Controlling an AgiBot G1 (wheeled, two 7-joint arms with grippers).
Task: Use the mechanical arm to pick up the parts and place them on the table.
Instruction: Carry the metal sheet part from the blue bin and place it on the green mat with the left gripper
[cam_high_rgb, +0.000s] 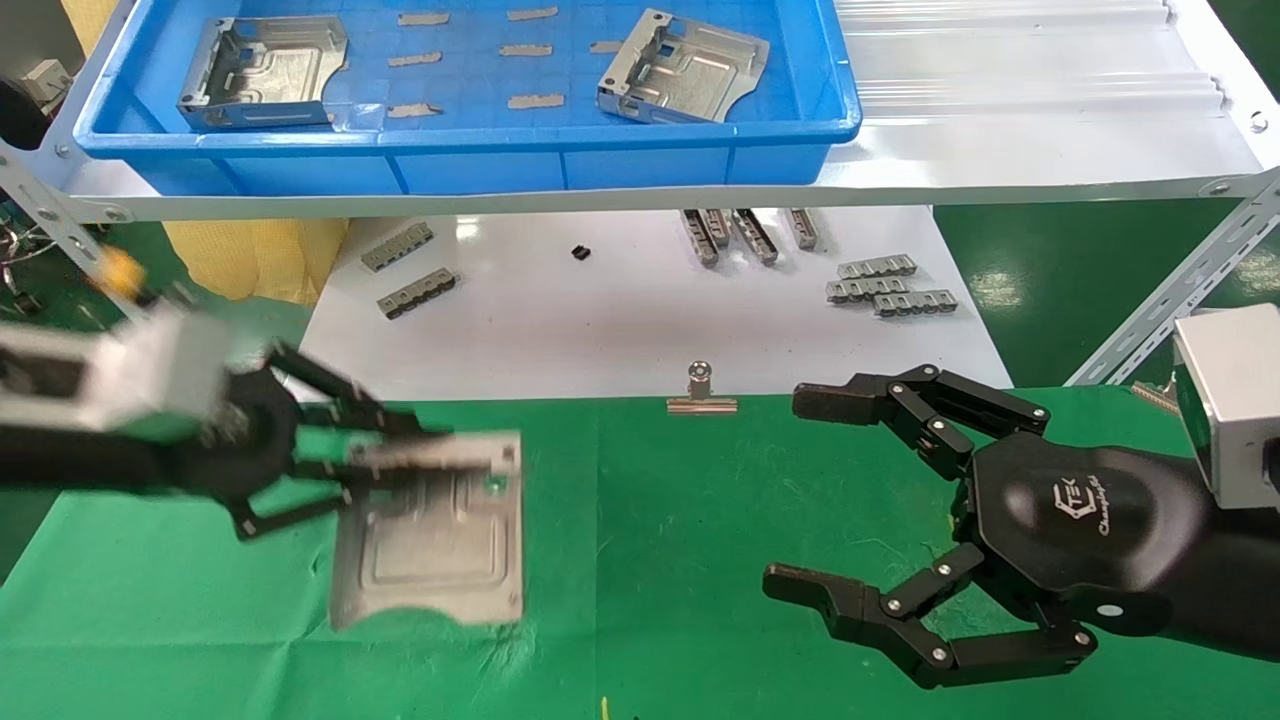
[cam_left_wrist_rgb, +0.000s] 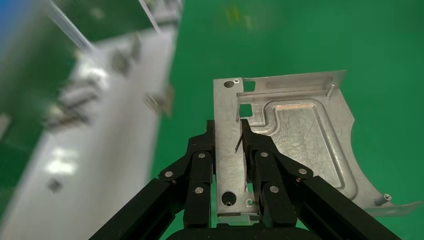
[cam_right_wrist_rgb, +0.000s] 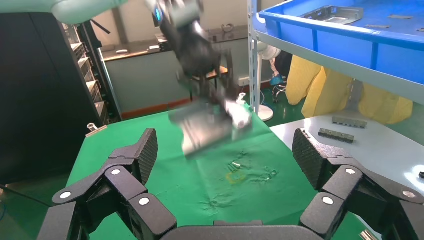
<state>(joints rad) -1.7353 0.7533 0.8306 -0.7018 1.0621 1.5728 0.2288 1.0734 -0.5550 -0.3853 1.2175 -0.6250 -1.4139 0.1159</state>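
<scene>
The left gripper (cam_high_rgb: 400, 465) is out over the left side of the green table (cam_high_rgb: 680, 560), its two black fingers (cam_left_wrist_rgb: 200, 165) pinched together on the upturned flange of a silver part (cam_high_rgb: 430, 540). The plate hangs from that one edge, its embossed face turned up toward the head camera and its curved cutout edge nearest the robot; from the frames I can't tell whether its low edge touches the cloth. The right gripper (cam_high_rgb: 800, 490) hovers over the right side of the table, well apart from the plate, fingers (cam_right_wrist_rgb: 135, 155) spread wide with nothing between them. Its glossy palm carries a white logo with lettering too small to make out.

Behind the green cloth lies a white board (cam_high_rgb: 620, 320) scattered with small grey toothed strips (cam_high_rgb: 890, 290) in several clusters, plus one tiny black piece (cam_high_rgb: 580, 253). A silver binder clip (cam_high_rgb: 701, 392) grips the cloth's far edge, between the two grippers. Above that, on a pale shelf with angled metal braces, sits a blue tray (cam_high_rgb: 470, 150) holding two more parts, one at its left (cam_high_rgb: 265, 72) and one toward its right (cam_high_rgb: 685, 70), with small grey strips lying between them. Yellow material (cam_high_rgb: 255, 260) shows under the shelf on the left
</scene>
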